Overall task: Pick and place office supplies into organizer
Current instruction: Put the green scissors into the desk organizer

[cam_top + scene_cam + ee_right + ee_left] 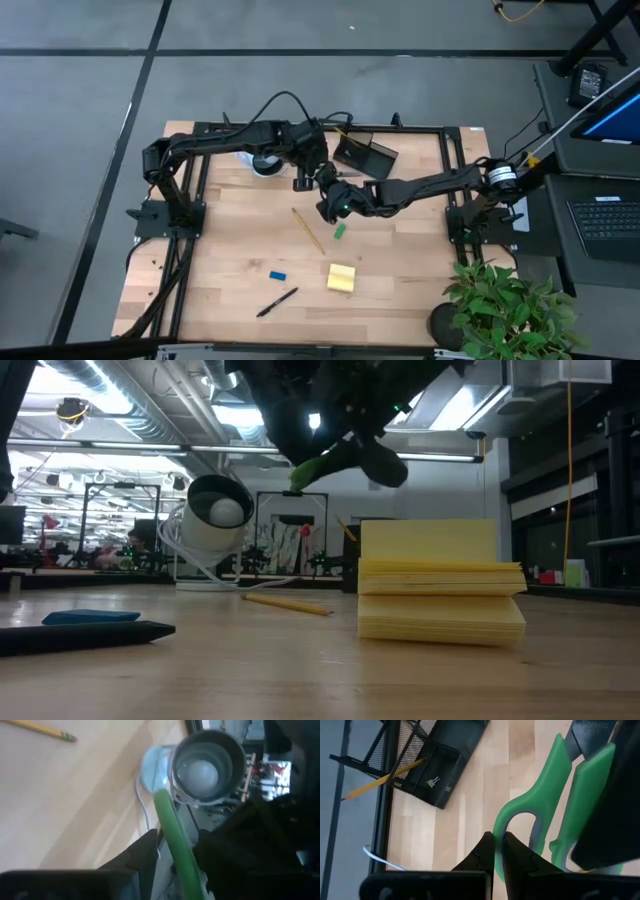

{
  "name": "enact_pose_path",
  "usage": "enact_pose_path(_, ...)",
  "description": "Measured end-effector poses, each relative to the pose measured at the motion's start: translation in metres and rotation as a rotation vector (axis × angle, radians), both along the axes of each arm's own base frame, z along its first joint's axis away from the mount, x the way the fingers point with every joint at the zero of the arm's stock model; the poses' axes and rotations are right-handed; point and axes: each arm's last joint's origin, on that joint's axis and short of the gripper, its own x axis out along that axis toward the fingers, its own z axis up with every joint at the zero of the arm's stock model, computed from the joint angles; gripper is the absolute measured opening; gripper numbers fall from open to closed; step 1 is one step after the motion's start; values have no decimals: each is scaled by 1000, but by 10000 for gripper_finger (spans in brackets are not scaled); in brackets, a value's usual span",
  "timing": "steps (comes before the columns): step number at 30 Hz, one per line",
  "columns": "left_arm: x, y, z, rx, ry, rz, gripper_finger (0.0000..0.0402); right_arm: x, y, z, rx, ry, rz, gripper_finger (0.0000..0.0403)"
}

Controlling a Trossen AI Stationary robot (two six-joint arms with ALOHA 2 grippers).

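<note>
left gripper (497, 851) jaws pinching scissors (540, 810) handle | right gripper (172, 852) jaws still closing around them | both up off tabletop (230, 250), near organizer (365, 155)

The light wooden surface (230, 270) is seen from above. Two dark arms are stretched over its far half, and they meet near the middle. The left gripper (303, 181) is placed just beside the right gripper (328, 208). A small green piece (339, 231) is seen just below the right gripper. A small black tray with low walls (364, 154) is set near the far edge. A white round thing with a dark middle (264, 163) is partly hidden under the left arm. A thin wooden pencil (308, 231) is laid in the middle. A square yellow pad of sticky notes (341, 278), a tiny blue eraser (277, 275) and a black pen (277, 302) are spread out nearer the front edge, apart from each other.
</note>
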Motion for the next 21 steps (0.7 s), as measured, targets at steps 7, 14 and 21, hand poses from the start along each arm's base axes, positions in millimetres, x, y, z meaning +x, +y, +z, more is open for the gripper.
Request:
enact_pose_path(7, 0, 0, 0, -1, -1, 0, 8, 0, 0, 1, -6, -6, -9, 100)
enact_pose_path(14, 0, 0, -1, -2, 5, -4, 9, 1, 0, 1, -6, -16, -14, 48)
enact_pose_path(21, 0, 0, 0, 16, 4, -22, 50, 0, 0, 2, 17, -46, -56, 48)
